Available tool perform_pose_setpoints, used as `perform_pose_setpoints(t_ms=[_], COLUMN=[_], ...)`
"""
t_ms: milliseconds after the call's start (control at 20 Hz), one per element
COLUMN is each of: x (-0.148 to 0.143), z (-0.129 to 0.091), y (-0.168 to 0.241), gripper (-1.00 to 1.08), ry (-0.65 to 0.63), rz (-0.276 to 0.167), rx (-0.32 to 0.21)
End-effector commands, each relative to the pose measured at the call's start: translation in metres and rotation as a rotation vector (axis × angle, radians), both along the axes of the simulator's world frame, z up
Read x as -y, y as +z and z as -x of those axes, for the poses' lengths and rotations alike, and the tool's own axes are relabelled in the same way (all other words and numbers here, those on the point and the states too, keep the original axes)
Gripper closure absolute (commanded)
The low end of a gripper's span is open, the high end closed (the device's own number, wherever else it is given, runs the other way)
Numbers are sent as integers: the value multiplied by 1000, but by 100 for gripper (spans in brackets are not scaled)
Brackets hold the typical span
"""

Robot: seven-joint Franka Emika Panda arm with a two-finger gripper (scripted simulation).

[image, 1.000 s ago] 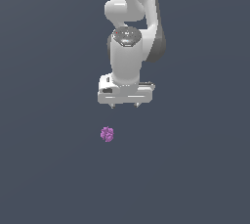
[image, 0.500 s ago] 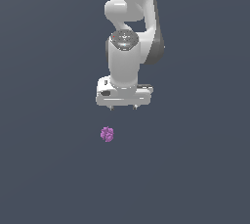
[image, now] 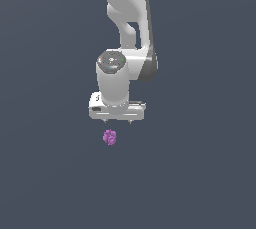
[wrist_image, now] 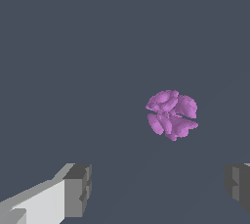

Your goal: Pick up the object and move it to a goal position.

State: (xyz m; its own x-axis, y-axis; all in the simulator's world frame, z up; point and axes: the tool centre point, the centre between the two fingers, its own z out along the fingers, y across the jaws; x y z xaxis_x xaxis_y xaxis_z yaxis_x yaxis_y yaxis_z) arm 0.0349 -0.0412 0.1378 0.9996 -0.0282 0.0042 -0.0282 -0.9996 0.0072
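One small lumpy purple-magenta berry-like clump [image: 110, 137] [wrist_image: 172, 114] lies on the dark grey worktop [image: 200, 173], just below one white gripper [image: 117, 122] [wrist_image: 156, 193], untouched; its two jaws stand wide apart, holding nothing

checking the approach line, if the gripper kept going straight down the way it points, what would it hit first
Probably the bare grey floor, not the purple clump. In the wrist view the clump sits ahead of the open gripper, not between its fingers. Depth is unclear, so a graze is possible.
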Motion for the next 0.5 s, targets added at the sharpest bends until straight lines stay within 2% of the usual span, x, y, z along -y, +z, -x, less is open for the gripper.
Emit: perform_pose_setpoints(t_ms=[0,450], x=[13,40], z=[-8,-24], y=[-13,-44], gripper=[-92,-92], ry=[-25,-76], rz=[-3,-7], rx=[-1,-3])
